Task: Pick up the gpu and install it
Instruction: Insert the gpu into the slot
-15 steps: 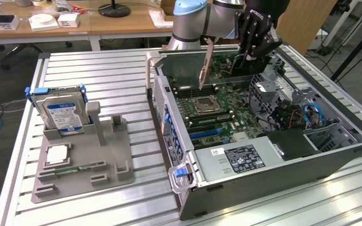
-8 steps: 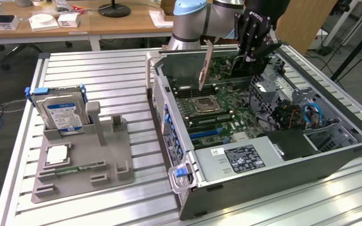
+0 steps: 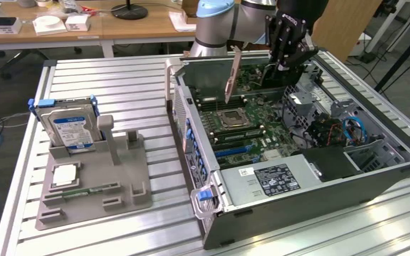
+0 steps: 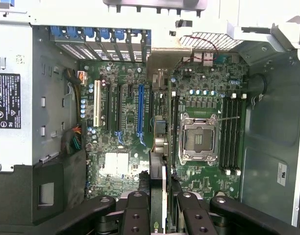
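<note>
Item: gpu (image 3: 232,74), edge-on, clamped in tool (image 3: 282,64) at upper centre of the exterior view, hanging above motherboard (image 3: 237,120) (open case (image 3: 319,176) on desk (image 3: 119,80)).

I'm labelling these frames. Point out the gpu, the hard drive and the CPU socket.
gpu (image 3: 231,77): exterior view, metal bracket.
hard drive (image 3: 72,128): exterior view, blue label.
CPU socket (image 4: 198,139): wrist view, socket centre.

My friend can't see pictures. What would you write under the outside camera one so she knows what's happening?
A robot arm's pincer holds the gpu, a thin card, edge-down above the motherboard of an open computer case on a slatted metal table. At the exterior view's left, a grey stand holds a hard drive with a blue label.
</note>
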